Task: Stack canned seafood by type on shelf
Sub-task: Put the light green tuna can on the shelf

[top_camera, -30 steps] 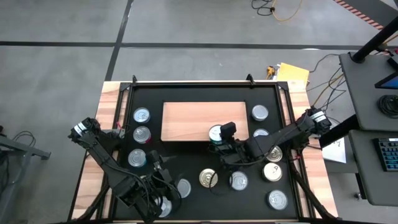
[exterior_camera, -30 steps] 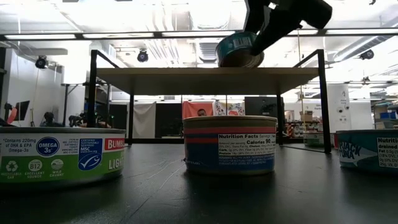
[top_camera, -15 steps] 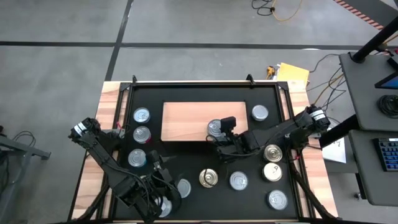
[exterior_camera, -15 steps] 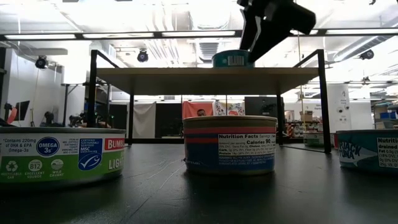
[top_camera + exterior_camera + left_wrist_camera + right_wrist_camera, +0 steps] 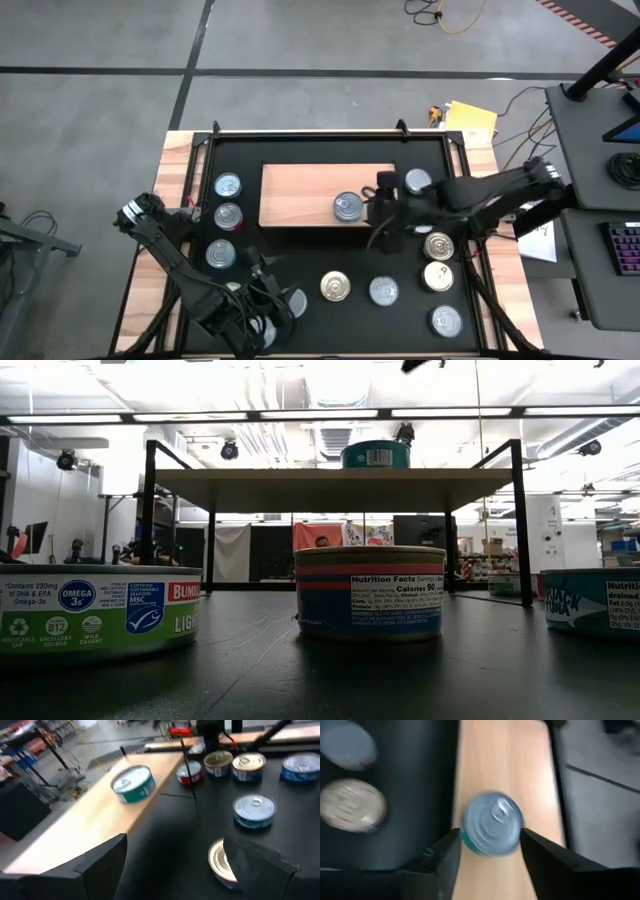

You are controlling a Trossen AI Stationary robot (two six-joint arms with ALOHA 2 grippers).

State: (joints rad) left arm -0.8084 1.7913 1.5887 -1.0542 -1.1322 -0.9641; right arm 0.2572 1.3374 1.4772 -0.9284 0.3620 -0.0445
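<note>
A teal-sided tin with a silver pull-tab lid stands upright on its base on the light-wood shelf, just right of its middle. The low view shows the tin on the raised shelf. My right gripper is open, just right of the tin and above it. In the right wrist view its gripper has a finger on either side of the tin, clear of it. My left gripper is open, waiting over the mat's near left.
Several other tins stand on the black mat: three left of the shelf, several along the near side and the right, one by the shelf's right end. The shelf's left part is bare wood.
My right gripper carried the teal tin, tilted, over the shelf's near edge and set it down upright on the board. It then let go, rose out of the low view and drew back toward the table's right edge. The tin stays where it was put.
</note>
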